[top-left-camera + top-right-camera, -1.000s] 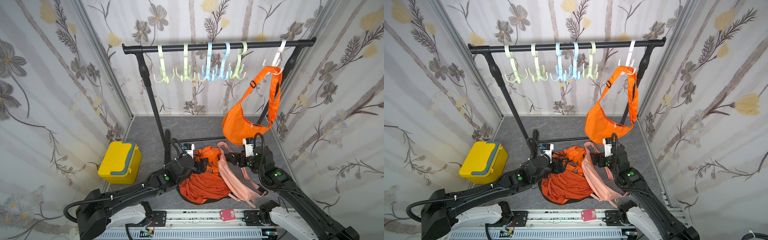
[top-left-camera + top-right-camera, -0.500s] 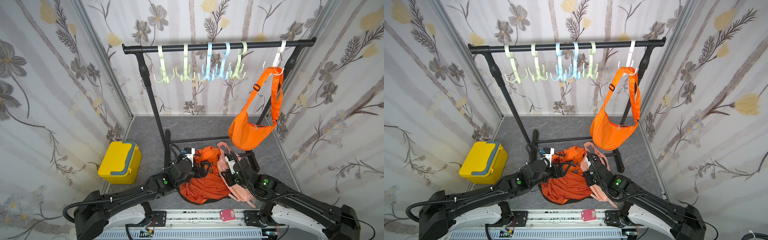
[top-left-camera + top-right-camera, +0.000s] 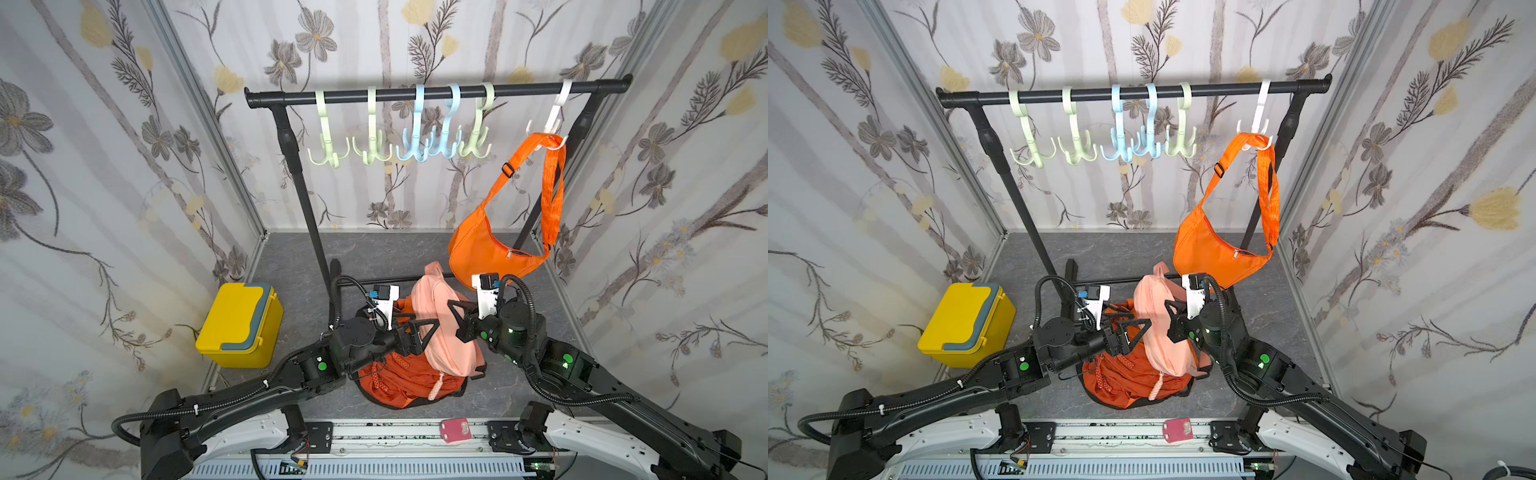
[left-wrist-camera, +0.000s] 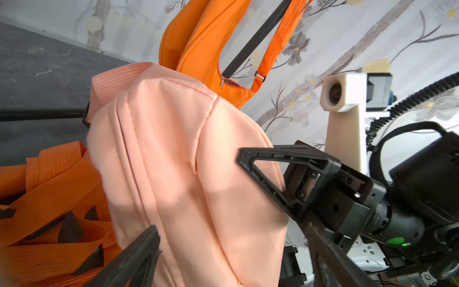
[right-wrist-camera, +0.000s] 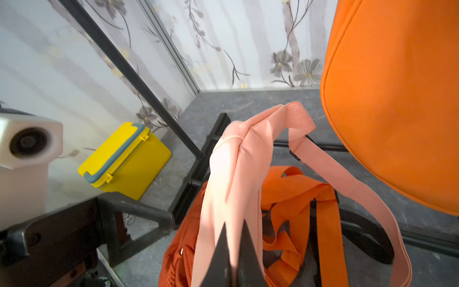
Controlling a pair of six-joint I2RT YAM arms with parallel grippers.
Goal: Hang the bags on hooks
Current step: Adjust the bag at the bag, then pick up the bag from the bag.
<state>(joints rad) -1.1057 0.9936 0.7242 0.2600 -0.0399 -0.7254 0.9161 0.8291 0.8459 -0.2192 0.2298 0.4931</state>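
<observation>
Right gripper [image 5: 234,223]: wide apart a second ago, now pinched shut on a fold of pink bag [image 3: 442,328].
Left gripper [image 3: 1133,334]: spread a little wider than before, bag between the jaws, nothing gripped.
Pink bag: slumped across orange backpack [image 3: 399,382] a second ago, now pulled upright on top of it, low on the floor, well below the rail [image 3: 415,94].
Sling bag [image 3: 486,249]: already on white hook [image 3: 552,124].
Green and blue hooks [image 3: 372,145]: free.
Judged status: grasp secured, lift starting, strap not yet offered to any hook.
</observation>
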